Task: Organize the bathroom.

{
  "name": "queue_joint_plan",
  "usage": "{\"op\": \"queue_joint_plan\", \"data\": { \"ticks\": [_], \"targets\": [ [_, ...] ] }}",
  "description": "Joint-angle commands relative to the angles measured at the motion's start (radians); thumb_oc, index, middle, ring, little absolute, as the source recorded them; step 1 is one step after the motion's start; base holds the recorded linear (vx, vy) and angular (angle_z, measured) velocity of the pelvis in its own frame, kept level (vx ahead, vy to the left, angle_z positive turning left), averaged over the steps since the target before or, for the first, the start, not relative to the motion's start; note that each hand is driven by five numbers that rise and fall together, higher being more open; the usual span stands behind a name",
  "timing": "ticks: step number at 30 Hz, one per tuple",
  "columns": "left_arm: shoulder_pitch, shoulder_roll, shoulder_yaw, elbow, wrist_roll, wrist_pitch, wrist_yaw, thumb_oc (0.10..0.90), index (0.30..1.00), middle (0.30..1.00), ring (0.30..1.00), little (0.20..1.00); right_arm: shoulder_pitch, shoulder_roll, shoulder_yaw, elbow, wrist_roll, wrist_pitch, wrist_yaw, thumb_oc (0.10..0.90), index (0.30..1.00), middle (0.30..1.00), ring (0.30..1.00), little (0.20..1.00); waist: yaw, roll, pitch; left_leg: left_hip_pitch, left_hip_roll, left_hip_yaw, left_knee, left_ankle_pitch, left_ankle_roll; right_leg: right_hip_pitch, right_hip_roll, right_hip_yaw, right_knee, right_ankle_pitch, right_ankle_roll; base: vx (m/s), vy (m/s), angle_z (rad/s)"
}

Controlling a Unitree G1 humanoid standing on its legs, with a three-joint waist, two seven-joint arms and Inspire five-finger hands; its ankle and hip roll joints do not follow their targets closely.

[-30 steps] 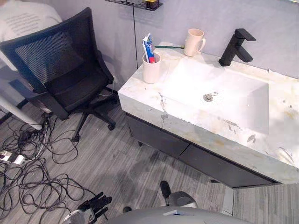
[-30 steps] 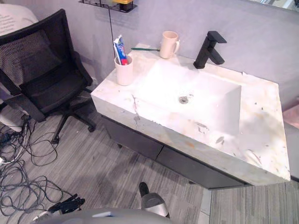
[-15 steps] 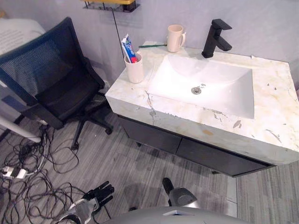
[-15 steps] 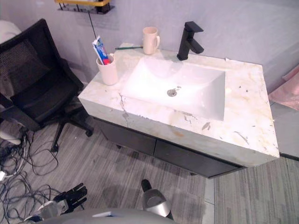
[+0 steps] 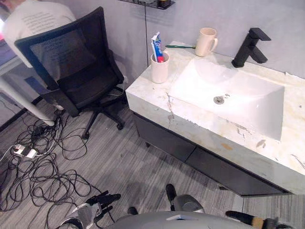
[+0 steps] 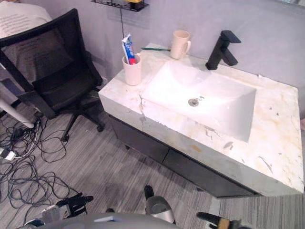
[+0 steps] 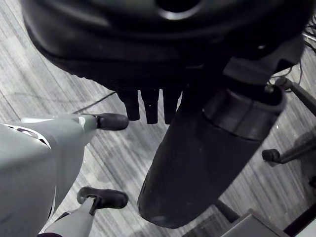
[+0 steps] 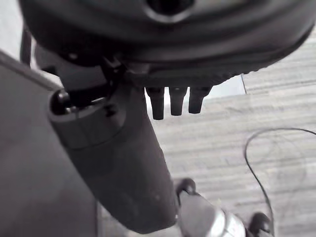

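Two hands: left hand (image 5: 90, 212) and right hand (image 5: 250, 220) hung low, fingers relaxed, nothing held.
White cup (image 5: 159, 69) with toothpaste tube (image 5: 156, 47): on marble counter (image 5: 148, 88), well beyond both hands.

Wall shelf (image 5: 147, 3) cut by top edge; seated person (image 5: 33, 19) mostly behind chair (image 5: 76, 62).

A pale cup (image 5: 160, 69) stands upright on the marble bench (image 5: 147, 90) near its left front corner, just beside the white basin (image 5: 228, 98); a blue-and-white toothpaste tube (image 5: 156, 47) with a red cap end stands tilted inside it. A cream mug (image 5: 206, 42) with its handle to the right stands upright at the bench's back edge, left of the black faucet (image 5: 249, 46); a green toothbrush (image 5: 180, 46) lies flat just beside the mug.
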Motion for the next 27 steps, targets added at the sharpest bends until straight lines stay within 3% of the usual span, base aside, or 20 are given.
{"op": "queue_joint_plan", "data": {
  "ticks": [1, 5, 6, 11, 18, 27],
  "targets": [
    [-0.014, 0.041, 0.012, -0.032, 0.071, 0.015, -0.024, 0.800, 0.900, 0.900, 0.900, 0.900, -0.008, 0.014, 0.128, 0.041, -0.083, 0.015, 0.061, 0.800, 0.900, 0.900, 0.900, 0.900, 0.017, -0.039, -0.009, 0.009, -0.029, 0.013, 0.171, -0.137, 0.040, 0.009, -0.007, 0.032, 0.052, -0.089, 0.051, 0.02, -0.024, 0.06],
    [-0.020, 0.029, -0.001, -0.029, 0.092, 0.029, -0.019, 0.800, 0.900, 0.900, 0.900, 0.900, -0.030, 0.057, 0.189, 0.044, -0.143, 0.022, 0.119, 0.800, 0.900, 0.900, 0.900, 0.900, 0.030, -0.035, -0.006, 0.008, -0.028, 0.008, 0.176, -0.131, 0.038, 0.020, -0.007, 0.022, 0.051, -0.092, 0.047, 0.01, -0.004, 0.11],
    [-0.024, 0.018, -0.008, -0.020, 0.118, 0.019, -0.011, 0.800, 0.900, 0.900, 0.900, 0.900, -0.042, 0.073, 0.232, 0.046, -0.263, 0.019, 0.159, 0.800, 0.900, 0.900, 0.900, 0.900, 0.037, -0.032, -0.002, 0.008, -0.027, 0.005, 0.180, -0.129, 0.039, 0.027, -0.007, 0.017, 0.052, -0.095, 0.044, 0.00, 0.000, 0.00],
    [-0.027, -0.012, -0.043, -0.024, 0.086, -0.004, 0.031, 0.800, 0.900, 0.900, 0.900, 0.900, -0.074, 0.121, 0.349, 0.028, -0.379, -0.013, 0.193, 0.800, 0.900, 0.900, 0.900, 0.900, 0.060, -0.025, 0.005, 0.009, -0.026, 0.001, 0.176, -0.115, 0.034, 0.047, -0.012, -0.007, 0.035, -0.092, 0.040, -0.01, 0.015, 0.11],
    [-0.023, -0.045, -0.064, -0.012, 0.061, 0.002, 0.050, 0.800, 0.900, 0.900, 0.900, 0.900, -0.102, 0.162, 0.429, 0.009, -0.398, -0.015, 0.192, 0.800, 0.900, 0.900, 0.900, 0.900, 0.077, -0.023, 0.013, 0.013, -0.019, 0.003, 0.166, -0.102, 0.027, 0.059, -0.015, -0.026, 0.017, -0.086, 0.038, -0.01, 0.024, 0.09],
    [-0.016, -0.050, -0.060, 0.017, 0.071, 0.017, 0.049, 0.800, 0.900, 0.900, 0.900, 0.900, -0.106, 0.160, 0.441, 0.006, -0.388, 0.001, 0.159, 0.800, 0.900, 0.900, 0.900, 0.900, 0.090, -0.030, 0.022, 0.010, -0.021, 0.005, 0.173, -0.102, 0.027, 0.071, -0.016, -0.035, 0.000, -0.078, 0.037, 0.00, 0.002, 0.01]
  ]
}}
